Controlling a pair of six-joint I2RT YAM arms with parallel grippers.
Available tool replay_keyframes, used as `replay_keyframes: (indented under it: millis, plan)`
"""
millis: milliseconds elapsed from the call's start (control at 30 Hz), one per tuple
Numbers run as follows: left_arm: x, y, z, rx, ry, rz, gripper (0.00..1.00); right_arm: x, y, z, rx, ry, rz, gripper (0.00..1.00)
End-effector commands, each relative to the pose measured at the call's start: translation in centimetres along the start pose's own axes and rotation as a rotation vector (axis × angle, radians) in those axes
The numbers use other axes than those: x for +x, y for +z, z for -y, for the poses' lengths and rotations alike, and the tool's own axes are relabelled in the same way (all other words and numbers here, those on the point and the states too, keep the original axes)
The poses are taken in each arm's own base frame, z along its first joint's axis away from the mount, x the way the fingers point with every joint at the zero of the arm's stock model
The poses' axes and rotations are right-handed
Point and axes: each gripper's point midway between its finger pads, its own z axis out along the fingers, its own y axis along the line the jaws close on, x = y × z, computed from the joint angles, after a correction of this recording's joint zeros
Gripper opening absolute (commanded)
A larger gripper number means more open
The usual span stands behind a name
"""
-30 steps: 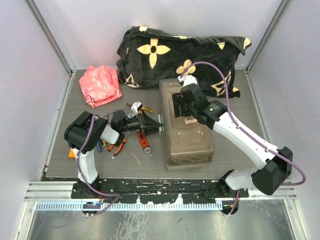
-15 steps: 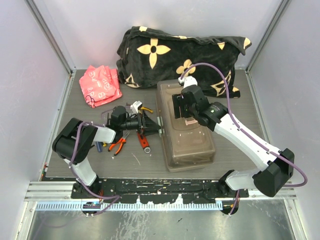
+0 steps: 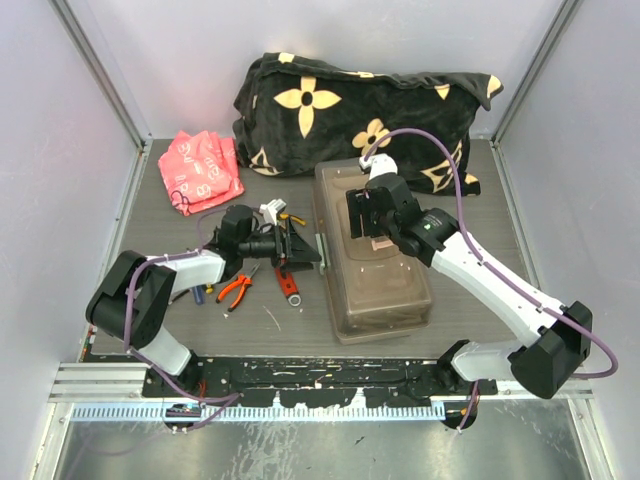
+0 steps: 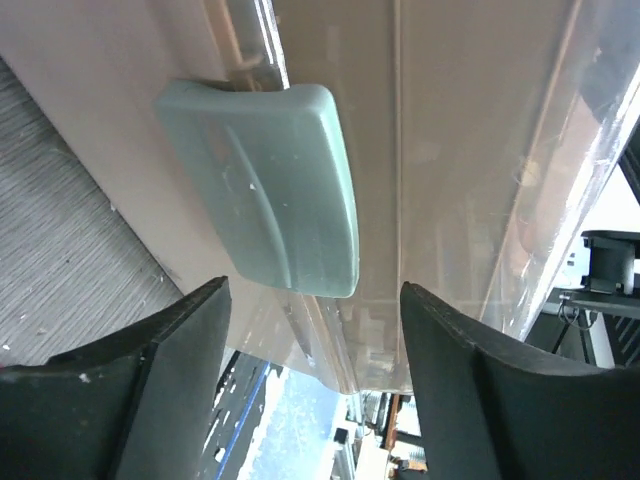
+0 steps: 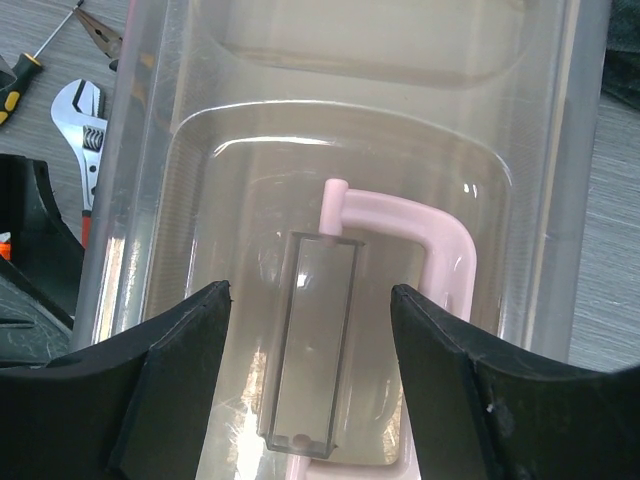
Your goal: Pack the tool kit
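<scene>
Left gripper (image 3: pixel 305 250), spread and empty, points at pale grey-green plastic latch (image 4: pixel 270 180) dead ahead on left long wall of translucent grey-brown plastic toolbox (image 3: pixel 382 292), which lies near-to-far mid-table; right gripper (image 5: pixel 308 290) is spread above lid.

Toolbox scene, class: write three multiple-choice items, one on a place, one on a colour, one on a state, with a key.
1. Where do the pliers lie? A on the toolbox lid; B on the table left of it; C on a shelf.
2. The toolbox latch is: A pale green; B red; C black.
3. The left gripper's jaws are: A shut on pliers; B hidden; C open.
Key: 1B, the top view shows them beside the box; 2A, left wrist view; 3C, they stand apart either side of the latch.
</scene>
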Motion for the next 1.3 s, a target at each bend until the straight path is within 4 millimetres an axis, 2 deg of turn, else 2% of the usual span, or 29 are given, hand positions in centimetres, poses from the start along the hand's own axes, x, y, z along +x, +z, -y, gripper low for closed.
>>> replay_keyframes:
  millis: [0, 67, 200, 467, 667, 767, 1267]
  plan:
    - [-0.8, -0.6, -0.1, 0.002, 0.031, 0.035, 0.74, 3.7, -0.2, 0.6, 0.015, -0.016, -0.120, 0.71]
    - [-1.1, -1.0, 0.0, 0.006, 0.021, 0.058, 0.81, 3.9, -0.2, 0.8, 0.020, -0.021, -0.122, 0.71]
    - [-1.4, -0.9, 0.1, 0.040, 0.024, 0.083, 0.84, 4.1, 0.2, 0.8, 0.020, -0.024, -0.129, 0.71]
    - [-3.2, 0.4, 0.4, 0.210, -0.011, 0.133, 0.83, 4.2, 0.5, 0.5, 0.016, -0.030, -0.143, 0.71]
    - [-4.2, 1.3, -1.1, 0.246, -0.041, 0.172, 0.80, 4.6, 0.8, 0.7, 0.026, -0.041, -0.158, 0.71]
    - [-4.6, 1.5, -0.9, 0.273, -0.053, 0.178, 0.78, 4.7, 0.9, 0.7, 0.030, -0.045, -0.164, 0.71]
    - [-3.0, 2.6, 1.6, 0.319, -0.029, 0.110, 0.77, 4.9, 1.1, 0.6, 0.023, -0.041, -0.168, 0.71]
